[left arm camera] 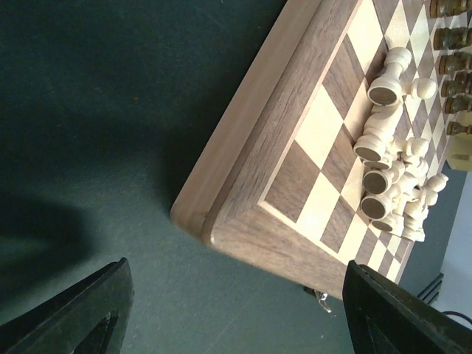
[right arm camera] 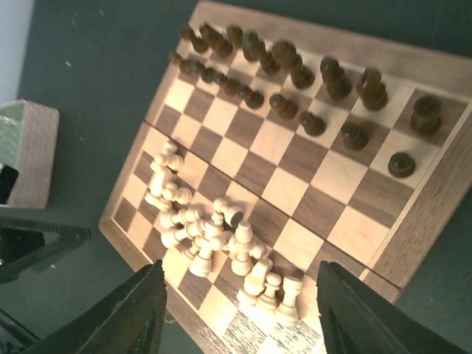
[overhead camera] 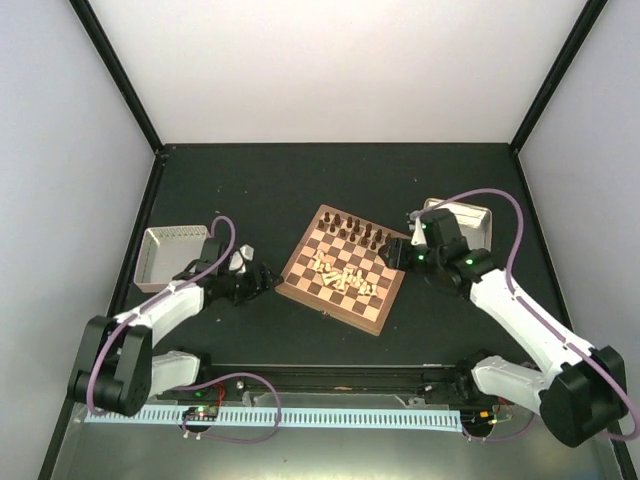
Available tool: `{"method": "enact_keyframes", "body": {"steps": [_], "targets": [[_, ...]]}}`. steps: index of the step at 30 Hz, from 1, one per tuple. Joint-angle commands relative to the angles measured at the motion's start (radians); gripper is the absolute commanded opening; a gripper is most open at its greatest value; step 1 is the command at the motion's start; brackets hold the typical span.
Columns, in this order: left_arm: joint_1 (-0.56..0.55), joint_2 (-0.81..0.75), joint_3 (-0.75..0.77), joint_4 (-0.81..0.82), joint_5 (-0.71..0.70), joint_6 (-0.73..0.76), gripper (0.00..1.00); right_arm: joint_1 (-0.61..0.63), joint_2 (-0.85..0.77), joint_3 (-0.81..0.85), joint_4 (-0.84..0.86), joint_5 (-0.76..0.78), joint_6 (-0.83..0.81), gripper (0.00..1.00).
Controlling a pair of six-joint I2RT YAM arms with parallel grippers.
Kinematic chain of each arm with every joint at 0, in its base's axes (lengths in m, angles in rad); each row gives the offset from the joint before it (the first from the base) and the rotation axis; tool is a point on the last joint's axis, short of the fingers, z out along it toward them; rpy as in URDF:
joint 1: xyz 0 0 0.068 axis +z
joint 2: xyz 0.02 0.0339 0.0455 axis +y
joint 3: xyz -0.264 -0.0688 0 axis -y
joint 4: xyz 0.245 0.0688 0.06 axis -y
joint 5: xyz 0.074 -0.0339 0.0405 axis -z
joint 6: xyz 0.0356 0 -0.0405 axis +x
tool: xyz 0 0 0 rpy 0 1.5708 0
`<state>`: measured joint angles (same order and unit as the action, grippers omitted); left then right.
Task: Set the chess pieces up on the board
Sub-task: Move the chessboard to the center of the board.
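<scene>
The board (overhead camera: 325, 307) lies turned at an angle in the middle of the table. Dark brown pieces (overhead camera: 355, 232) stand in two rows along its far side, also in the right wrist view (right arm camera: 295, 81). Cream pieces (overhead camera: 345, 276) sit bunched on its near half, several toppled (right arm camera: 214, 228); a few lie by the near edge. My left gripper (overhead camera: 262, 280) is open and empty, low beside the board's left corner (left arm camera: 243, 177). My right gripper (overhead camera: 397, 255) is open and empty above the board's right corner, jaws spread wide over the cream pile (right arm camera: 243, 324).
A white metal tray (overhead camera: 165, 255) stands left of the left gripper. Another tray (overhead camera: 472, 218) stands behind the right arm. Black frame posts bound the dark table at its far corners. A cable strip runs along the near edge.
</scene>
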<state>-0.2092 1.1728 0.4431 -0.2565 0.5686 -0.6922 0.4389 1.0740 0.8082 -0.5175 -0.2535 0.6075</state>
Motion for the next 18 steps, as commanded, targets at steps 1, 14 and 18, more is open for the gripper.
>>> {"method": "enact_keyframes", "body": {"steps": [1,14,18], "targets": [[-0.027,0.082,0.058,0.087,0.056,0.006,0.78,0.084,0.060,-0.003,0.022,0.108,0.003,0.55],[-0.064,0.272,0.129,0.134,0.062,0.000,0.43,0.189,0.276,0.115,0.070,0.121,-0.019,0.38],[-0.080,0.308,0.139,0.156,0.068,-0.004,0.39,0.208,0.326,0.144,0.065,0.145,-0.041,0.37]]}}
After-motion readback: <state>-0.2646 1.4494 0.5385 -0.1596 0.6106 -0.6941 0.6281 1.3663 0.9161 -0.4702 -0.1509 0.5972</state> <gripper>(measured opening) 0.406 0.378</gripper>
